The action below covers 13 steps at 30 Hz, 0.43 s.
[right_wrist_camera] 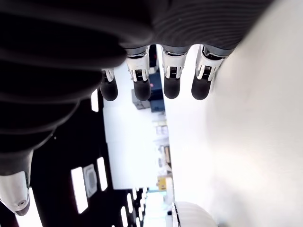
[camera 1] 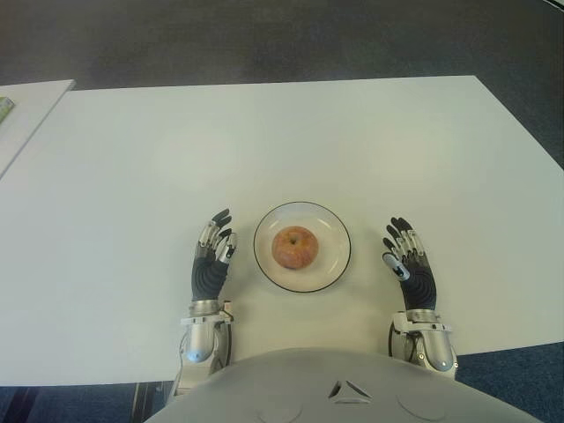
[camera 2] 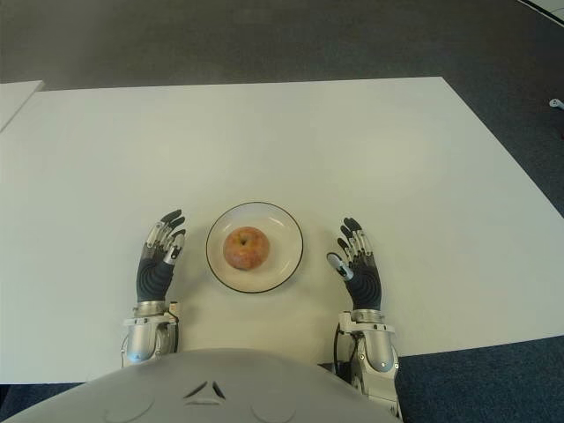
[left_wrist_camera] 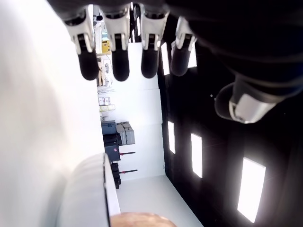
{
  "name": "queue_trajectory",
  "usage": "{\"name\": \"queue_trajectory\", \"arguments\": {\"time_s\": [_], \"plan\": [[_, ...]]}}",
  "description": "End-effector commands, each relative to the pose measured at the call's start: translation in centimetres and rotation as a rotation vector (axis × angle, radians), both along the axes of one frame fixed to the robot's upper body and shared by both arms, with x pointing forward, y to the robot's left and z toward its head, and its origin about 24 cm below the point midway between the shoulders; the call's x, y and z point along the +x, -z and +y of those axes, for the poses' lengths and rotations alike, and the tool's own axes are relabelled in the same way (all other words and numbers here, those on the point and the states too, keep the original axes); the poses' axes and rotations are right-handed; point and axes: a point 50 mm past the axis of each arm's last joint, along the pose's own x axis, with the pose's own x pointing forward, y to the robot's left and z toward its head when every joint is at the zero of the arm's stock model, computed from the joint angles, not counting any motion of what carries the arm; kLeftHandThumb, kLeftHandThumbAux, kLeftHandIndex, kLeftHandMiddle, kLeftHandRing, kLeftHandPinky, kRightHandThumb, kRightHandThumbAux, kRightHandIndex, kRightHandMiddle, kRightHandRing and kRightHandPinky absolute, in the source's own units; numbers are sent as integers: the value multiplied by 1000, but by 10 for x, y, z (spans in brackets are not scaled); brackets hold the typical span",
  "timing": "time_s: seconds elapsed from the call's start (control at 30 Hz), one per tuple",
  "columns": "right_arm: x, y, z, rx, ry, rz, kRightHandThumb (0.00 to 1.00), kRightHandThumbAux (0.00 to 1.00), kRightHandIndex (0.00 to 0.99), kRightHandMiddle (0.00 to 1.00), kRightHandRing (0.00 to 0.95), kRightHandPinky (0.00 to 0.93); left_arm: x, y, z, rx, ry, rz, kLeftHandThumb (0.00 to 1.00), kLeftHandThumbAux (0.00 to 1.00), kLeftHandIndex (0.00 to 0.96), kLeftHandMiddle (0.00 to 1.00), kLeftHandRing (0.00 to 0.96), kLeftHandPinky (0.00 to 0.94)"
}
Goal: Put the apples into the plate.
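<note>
Already apple [camera 1: 294,246] sits upright mid-plate [camera 1: 330,265], stem up, on table [camera 1: 352,141]. Left hand [camera 1: 211,261] just left of plate, right hand [camera 1: 407,264] just right; fingers extended, loosely apart, holding nothing. Flanking pose suggests job done; no other apple visible.

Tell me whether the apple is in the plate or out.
In. The apple sits stem up in the middle of the plate, inside its dark rim. Both hands are open beside it, holding nothing.
</note>
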Motion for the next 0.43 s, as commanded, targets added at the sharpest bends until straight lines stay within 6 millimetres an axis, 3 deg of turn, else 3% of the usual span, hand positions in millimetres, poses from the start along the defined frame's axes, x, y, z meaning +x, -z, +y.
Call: {"name": "queue_trajectory", "arguments": {"time_s": [0.03,0.43], "plan": [[-13,15,2,22,-6,131,157,564,0,0,0,0,-16,31,-8,-16,0,159,110,454,204,188,175,223],[-16,12,2,10,-40,128,169,573,0,0,0,0,-25,27,-18,-58,-2,152,102,445,202,209,198,243]]}}
